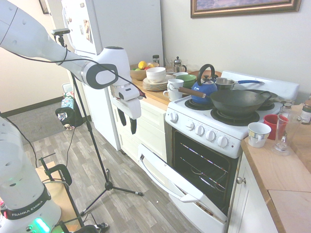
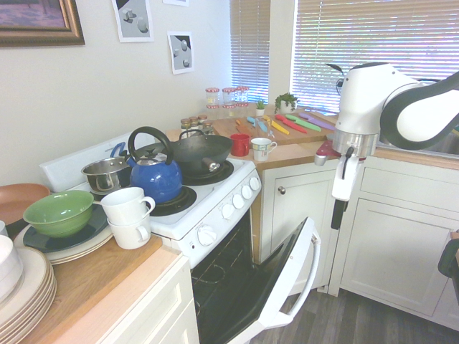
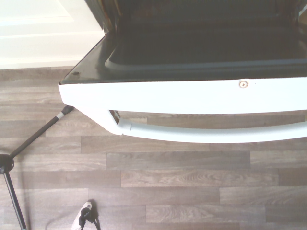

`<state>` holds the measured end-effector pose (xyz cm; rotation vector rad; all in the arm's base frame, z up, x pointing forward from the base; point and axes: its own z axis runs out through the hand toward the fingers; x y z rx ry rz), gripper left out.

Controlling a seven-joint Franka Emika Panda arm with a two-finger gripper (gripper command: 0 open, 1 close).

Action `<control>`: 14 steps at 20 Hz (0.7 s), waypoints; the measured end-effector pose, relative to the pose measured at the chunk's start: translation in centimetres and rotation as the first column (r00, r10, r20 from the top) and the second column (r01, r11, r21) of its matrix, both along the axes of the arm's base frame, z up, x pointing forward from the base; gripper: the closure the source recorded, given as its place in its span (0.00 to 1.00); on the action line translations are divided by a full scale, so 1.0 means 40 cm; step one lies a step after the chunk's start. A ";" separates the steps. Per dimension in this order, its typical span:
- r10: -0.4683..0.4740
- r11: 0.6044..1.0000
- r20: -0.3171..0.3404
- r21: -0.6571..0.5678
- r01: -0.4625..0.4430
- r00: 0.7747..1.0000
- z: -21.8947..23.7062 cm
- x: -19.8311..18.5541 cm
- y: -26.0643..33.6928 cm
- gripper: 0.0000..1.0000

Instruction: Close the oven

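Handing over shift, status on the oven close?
Gripper above the door, touching nothing. Oven door partly open, handle free. Nothing in the way.

One oven (image 1: 204, 160) with five knobs (image 1: 199, 130), one blue kettle (image 1: 204, 88), one wok (image 1: 238, 101), one steel pot (image 2: 106, 173), two stacked white mugs (image 2: 129, 215), one green bowl (image 2: 59, 213), one red cup (image 1: 276, 125).

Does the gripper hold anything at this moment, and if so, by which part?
Nothing is held. The gripper hangs in the air above the open oven door, apart from its white bar handle. Its fingers are open.
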<state>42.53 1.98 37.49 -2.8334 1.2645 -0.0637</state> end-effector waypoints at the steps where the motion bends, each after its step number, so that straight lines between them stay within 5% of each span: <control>1: 0.001 1.000 -0.002 0.000 -0.001 1.000 -0.002 0.000 0.000 0.00; 7: -0.015 1.000 -0.101 -0.013 0.014 0.995 -0.113 -0.005 -0.002 0.00; 14: -0.052 0.999 -0.077 -0.019 0.050 0.996 -0.466 -0.015 -0.070 0.00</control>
